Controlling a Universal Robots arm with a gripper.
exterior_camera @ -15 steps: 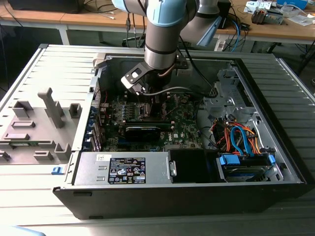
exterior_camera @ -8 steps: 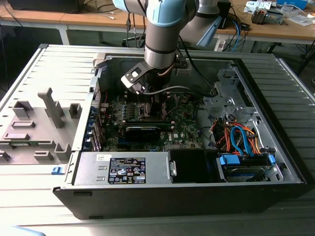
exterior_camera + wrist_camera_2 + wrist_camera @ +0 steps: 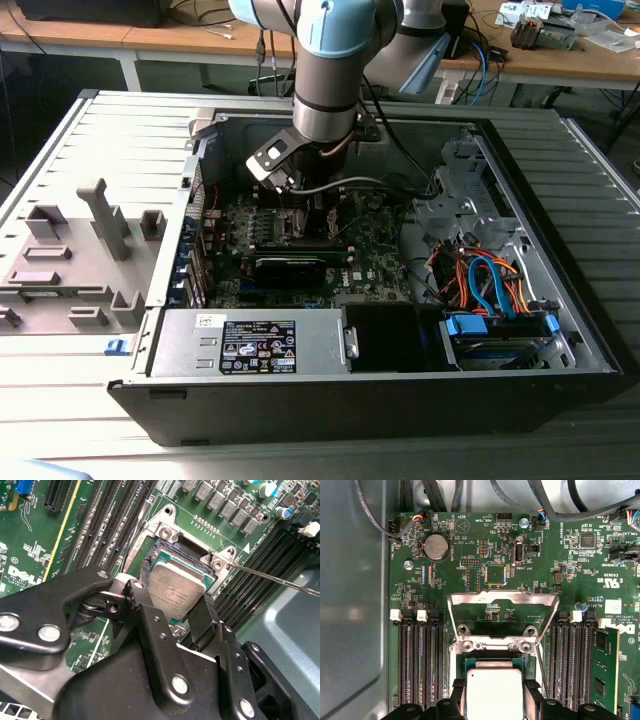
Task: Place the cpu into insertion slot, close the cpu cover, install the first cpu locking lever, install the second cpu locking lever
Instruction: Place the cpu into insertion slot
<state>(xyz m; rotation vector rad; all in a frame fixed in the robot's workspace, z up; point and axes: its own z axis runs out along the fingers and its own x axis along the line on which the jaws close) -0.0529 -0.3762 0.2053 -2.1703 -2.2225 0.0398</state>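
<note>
Second wrist view: the gripper (image 3: 170,600) has its two black fingers (image 3: 134,591) closed against opposite edges of the cpu (image 3: 177,587), so the chip is clamped between them, metal top up. The chip lies directly over the insertion slot (image 3: 185,550), whose dark contact field shows just beyond the chip's far edge. Its sides run roughly parallel to the silver rim. Whether it is fully seated or held just above the contacts cannot be told. First wrist view: the same grasp seen along the board, with the cpu (image 3: 494,700) between the fingertips and the cpu cover (image 3: 502,597) swung open. The cover stands on the far side of the slot from the gripper, clear of the chip, with its square cut-out framing bare motherboard (image 3: 485,545). A thin locking lever (image 3: 270,577) juts out beside the slot, apart from the fingers, and memory slots (image 3: 420,655) flank the socket on both sides. Exterior view: the arm reaches straight down into the open computer case (image 3: 380,405).
</note>
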